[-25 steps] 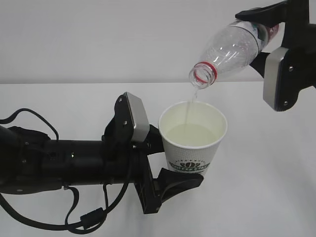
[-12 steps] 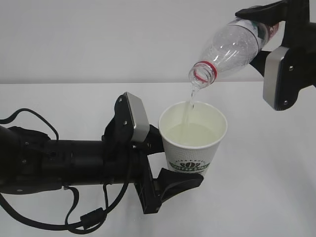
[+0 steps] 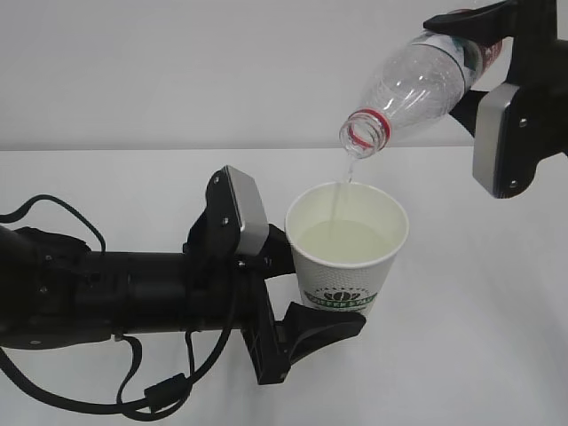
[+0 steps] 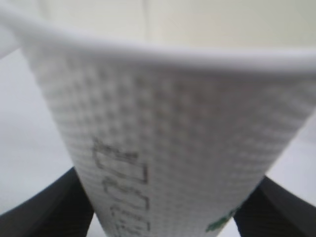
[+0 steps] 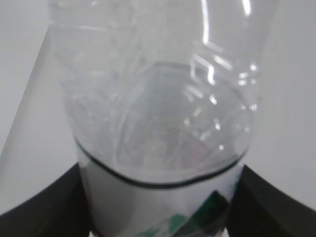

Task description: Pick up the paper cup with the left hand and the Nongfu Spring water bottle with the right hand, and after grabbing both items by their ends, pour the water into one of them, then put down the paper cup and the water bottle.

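Left hand (image 3: 306,297): 2 jaws spread wide, clamped low on the paper cup (image 3: 346,253), held upright centre-near. Thin wall, getting heavier with water (image 3: 342,241); probably crushable, so best gripped gently near the base. Right hand (image 3: 497,53): jaws wide around the Nongfu Spring water bottle (image 3: 417,84) at its labelled end, tilted mouth-down upper right, thin stream falling into cup. Light, slick, dentable.

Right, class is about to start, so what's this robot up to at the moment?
The right gripper holds a clear water bottle tilted mouth-down, and a thin stream of water runs into a paper cup. The left gripper grips that cup low on its sides, upright above the white table. The cup is partly filled.
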Robot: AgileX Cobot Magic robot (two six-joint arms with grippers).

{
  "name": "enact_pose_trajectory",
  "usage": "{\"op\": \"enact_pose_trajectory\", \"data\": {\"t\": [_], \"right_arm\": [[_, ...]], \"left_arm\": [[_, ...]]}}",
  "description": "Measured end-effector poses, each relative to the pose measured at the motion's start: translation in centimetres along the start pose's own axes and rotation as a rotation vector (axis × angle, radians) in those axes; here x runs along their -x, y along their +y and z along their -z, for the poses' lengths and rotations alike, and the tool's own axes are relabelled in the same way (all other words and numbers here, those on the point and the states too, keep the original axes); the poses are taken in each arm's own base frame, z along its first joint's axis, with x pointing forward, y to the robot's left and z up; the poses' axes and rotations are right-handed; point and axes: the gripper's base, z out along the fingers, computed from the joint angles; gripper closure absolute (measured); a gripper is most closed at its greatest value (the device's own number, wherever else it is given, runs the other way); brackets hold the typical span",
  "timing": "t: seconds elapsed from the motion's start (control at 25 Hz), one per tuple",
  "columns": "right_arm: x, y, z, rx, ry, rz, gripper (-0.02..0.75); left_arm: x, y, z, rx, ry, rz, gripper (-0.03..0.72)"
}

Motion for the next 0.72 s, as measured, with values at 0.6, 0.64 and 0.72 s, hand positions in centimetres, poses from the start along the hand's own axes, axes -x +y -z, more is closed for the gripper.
{"op": "enact_pose_trajectory", "data": {"t": [0.6, 0.64, 0.72], "right_arm": [[0.00, -0.04, 0.00, -0.004, 0.000, 0.012, 0.209], [0.00, -0.04, 0.00, -0.005, 0.000, 0.012, 0.210], [0.00, -0.04, 0.00, -0.005, 0.000, 0.012, 0.210]], "left_arm": [[0.00, 0.00, 0.00, 0.000, 0.000, 0.000, 0.099], [0.00, 0.00, 0.00, 0.000, 0.000, 0.000, 0.099], [0.00, 0.00, 0.00, 0.000, 0.000, 0.000, 0.099]]}}
